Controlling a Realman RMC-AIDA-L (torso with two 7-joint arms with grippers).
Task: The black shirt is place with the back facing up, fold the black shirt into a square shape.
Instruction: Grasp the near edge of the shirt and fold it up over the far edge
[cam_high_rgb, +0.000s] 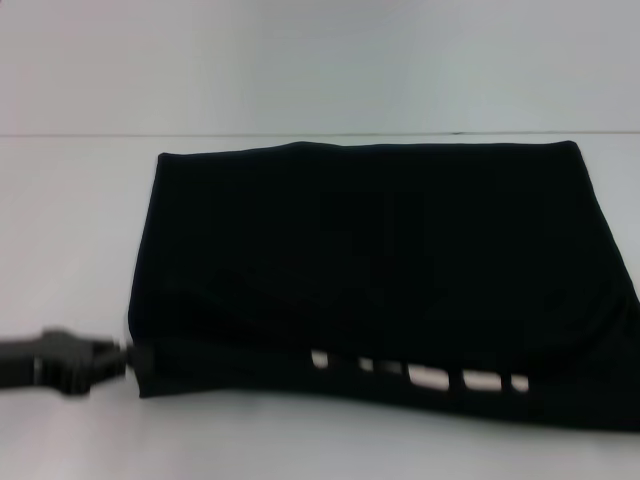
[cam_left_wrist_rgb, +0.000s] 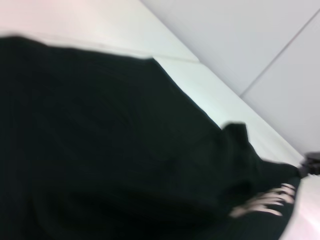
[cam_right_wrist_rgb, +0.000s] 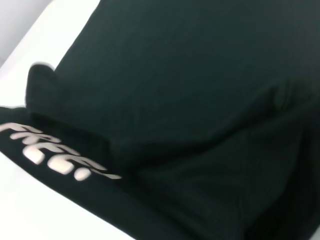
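The black shirt lies folded on the white desk, pale lettering peeking along its near edge. The left hand meets the shirt's near-left corner, probably to tidy the fold; it pinches the cloth. The right hand is at the shirt's other near corner.

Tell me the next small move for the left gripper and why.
Probably lift the near-left corner and carry it toward the far edge. The left gripper sits at that corner of the black shirt, which lies as a wide rectangle with white lettering showing along the near edge, so another fold seems needed.
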